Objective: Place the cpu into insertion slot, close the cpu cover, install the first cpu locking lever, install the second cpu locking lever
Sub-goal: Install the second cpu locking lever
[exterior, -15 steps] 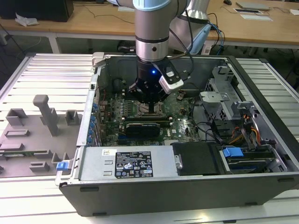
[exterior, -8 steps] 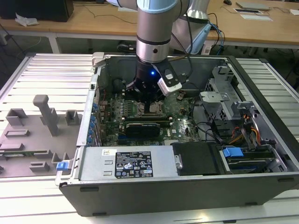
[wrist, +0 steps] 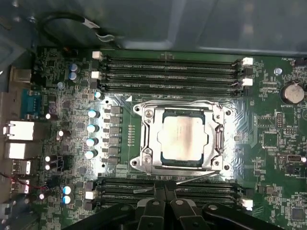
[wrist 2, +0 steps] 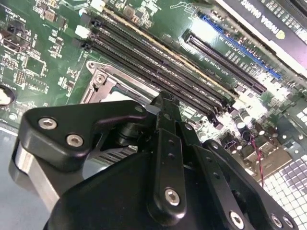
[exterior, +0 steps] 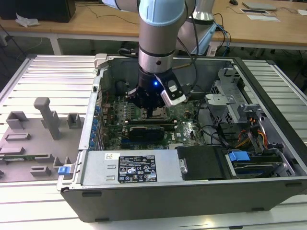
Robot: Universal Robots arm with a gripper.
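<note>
Cpu (wrist: pixel 183 139) lying flat, silver top up, inside cover (wrist: pixel 217 139), shown in first wrist view; tool (wrist: pixel 165 191) hovering beside it, clenched, empty.

In the exterior view the arm (exterior: pixel 156 33) runs off the top edge, and its tool (exterior: pixel 152 111) covers most of the slot (exterior: pixel 158 114), so the cpu and cover there cannot be made out. The case (exterior: pixel 192 196) runs off the right edge. In the second wrist view the tool (wrist 2: pixel 165 103) body hides most of the slot (wrist 2: pixel 108 86); only one corner of its frame shows, and the graphics card (wrist 2: pixel 268 19) is cut by the edge. In the first wrist view the tool (wrist: pixel 165 191) is cut off at the picture's edge, with just its finger ends showing. The cover (wrist: pixel 218 139) glares, blurring its levers; whether they are latched cannot be told.
</note>
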